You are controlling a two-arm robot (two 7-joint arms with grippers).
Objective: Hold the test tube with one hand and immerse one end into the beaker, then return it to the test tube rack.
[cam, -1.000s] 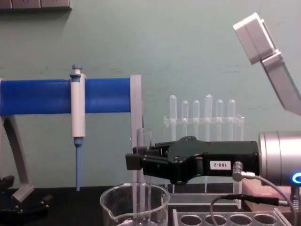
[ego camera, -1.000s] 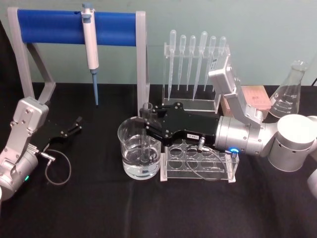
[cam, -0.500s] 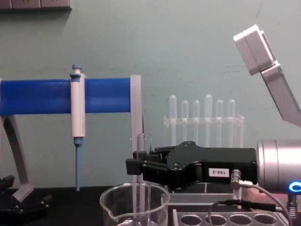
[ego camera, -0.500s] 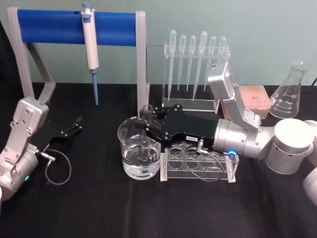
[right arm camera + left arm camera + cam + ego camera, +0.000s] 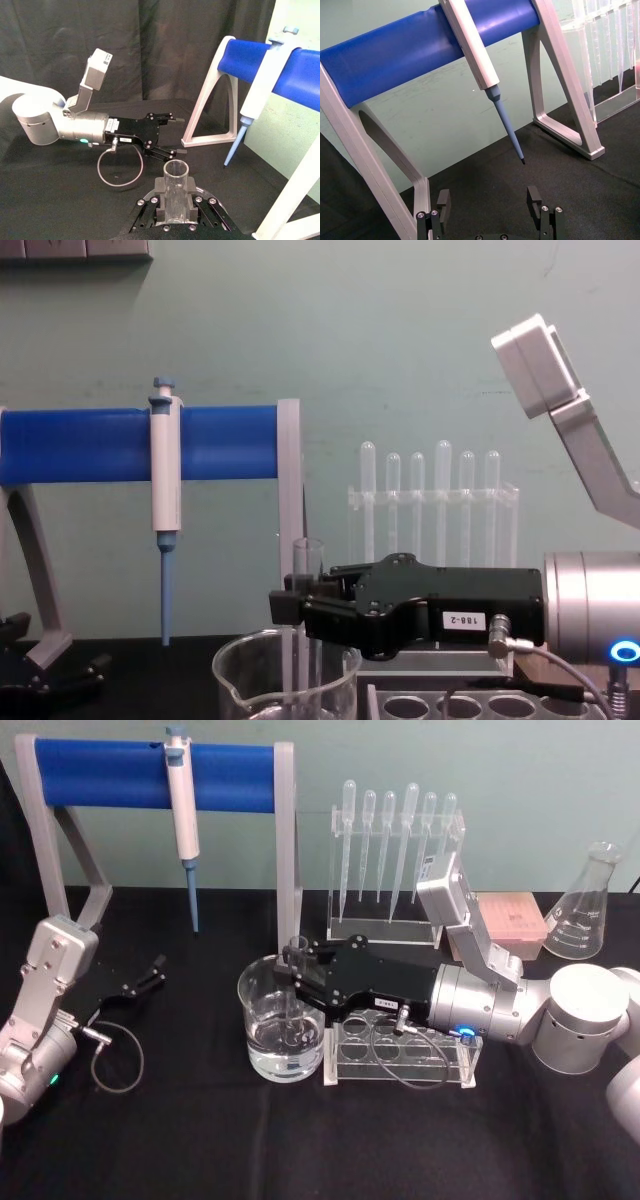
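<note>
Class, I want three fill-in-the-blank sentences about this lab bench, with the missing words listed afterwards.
1. The right gripper holds the test tube upright inside the ____.
2. The pipettor hangs on the ____ bar.
3. The left gripper is ____ and holds nothing.
Missing words: beaker, blue, open.

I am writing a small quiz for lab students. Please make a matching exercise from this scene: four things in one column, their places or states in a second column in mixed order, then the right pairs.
Things
1. test tube
2. pipettor
3. left gripper
4. pipettes

Places or states
A. hanging on the blue bar
B. open and empty, at the left of the table
C. standing in the clear rack at the back
D. upright in the shut right gripper, lower end inside the beaker

Pairs: 1-D, 2-A, 3-B, 4-C
</note>
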